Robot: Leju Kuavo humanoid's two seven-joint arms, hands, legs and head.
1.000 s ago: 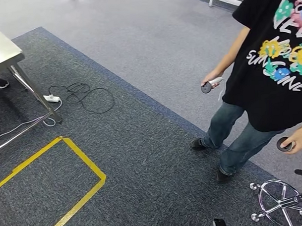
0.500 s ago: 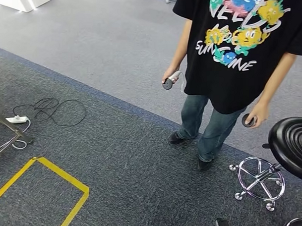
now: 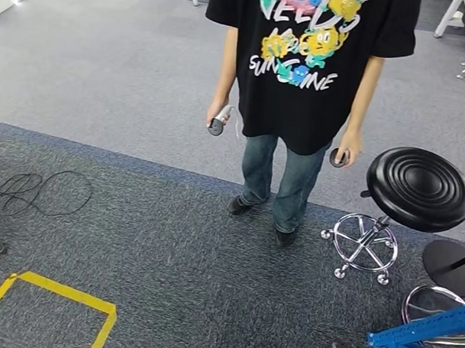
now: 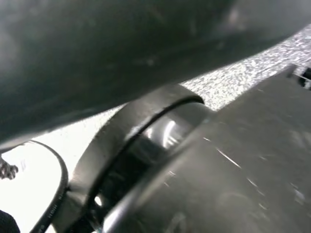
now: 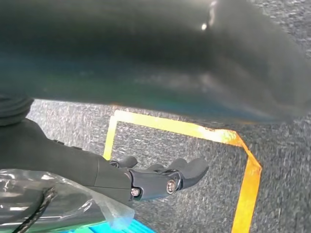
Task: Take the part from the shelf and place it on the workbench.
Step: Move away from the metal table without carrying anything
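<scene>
Right hand hangs over the carpet, holding nothing.

The right hand [image 5: 161, 177] has its fingers stretched out and slightly apart above yellow floor tape [image 5: 249, 179]. I cannot tell the left hand's state, nor where the part is. A person [image 3: 308, 72] stands beside a black stool [image 3: 418, 186], near a blue frame [image 3: 426, 327].

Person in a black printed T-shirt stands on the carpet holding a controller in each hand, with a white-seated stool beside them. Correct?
Not quite. The head view shows the stool has a black seat, not white. The rest holds: the person in a black printed T-shirt stands on the carpet with a controller in each hand.
</scene>
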